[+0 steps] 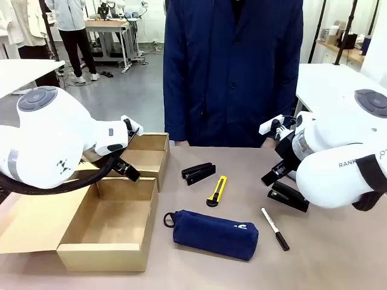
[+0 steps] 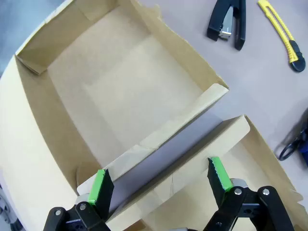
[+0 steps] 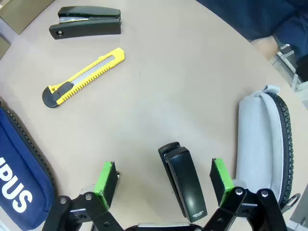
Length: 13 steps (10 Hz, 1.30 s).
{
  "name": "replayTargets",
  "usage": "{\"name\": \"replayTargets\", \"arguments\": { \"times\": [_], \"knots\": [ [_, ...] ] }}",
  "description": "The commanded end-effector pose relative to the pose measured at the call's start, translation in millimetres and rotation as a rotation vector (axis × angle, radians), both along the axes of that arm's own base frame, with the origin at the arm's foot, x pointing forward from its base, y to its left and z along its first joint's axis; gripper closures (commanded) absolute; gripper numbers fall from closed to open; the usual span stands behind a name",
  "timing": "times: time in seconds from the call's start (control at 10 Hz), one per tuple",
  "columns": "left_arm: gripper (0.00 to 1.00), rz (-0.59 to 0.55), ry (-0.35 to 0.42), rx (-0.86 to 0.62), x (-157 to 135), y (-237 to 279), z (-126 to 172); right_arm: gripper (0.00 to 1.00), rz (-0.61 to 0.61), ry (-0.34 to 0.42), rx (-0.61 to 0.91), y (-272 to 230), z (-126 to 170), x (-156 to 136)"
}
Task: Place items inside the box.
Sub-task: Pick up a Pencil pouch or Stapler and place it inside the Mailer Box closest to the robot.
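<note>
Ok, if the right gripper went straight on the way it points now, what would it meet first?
Most likely the bare tan table, just past the end of the black stapler. The gap to it is hard to judge.

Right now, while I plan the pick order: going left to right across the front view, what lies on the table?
open brown cardboard box → black stapler → yellow-and-black utility knife, with the navy pencil case below it → marker pen → second black stapler
</note>
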State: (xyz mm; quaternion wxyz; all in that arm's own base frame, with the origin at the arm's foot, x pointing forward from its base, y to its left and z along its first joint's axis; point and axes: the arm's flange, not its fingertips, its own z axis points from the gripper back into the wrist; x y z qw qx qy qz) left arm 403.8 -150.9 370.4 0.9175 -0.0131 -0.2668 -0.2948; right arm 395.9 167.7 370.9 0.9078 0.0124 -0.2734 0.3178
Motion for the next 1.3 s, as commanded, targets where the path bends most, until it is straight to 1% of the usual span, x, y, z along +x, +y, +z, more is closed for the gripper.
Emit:
{"name": "replayTargets", "arguments": {
  "times": [0.0,1.2],
  "knots": [
    [0.00,0.000,0.000,0.000,0.0,0.0,0.0,0.00,0.000,0.000,0.000,0.0,0.1,0.0],
    [0.00,0.000,0.000,0.000,0.0,0.0,0.0,0.00,0.000,0.000,0.000,0.0,0.1,0.0]
  ]
}}
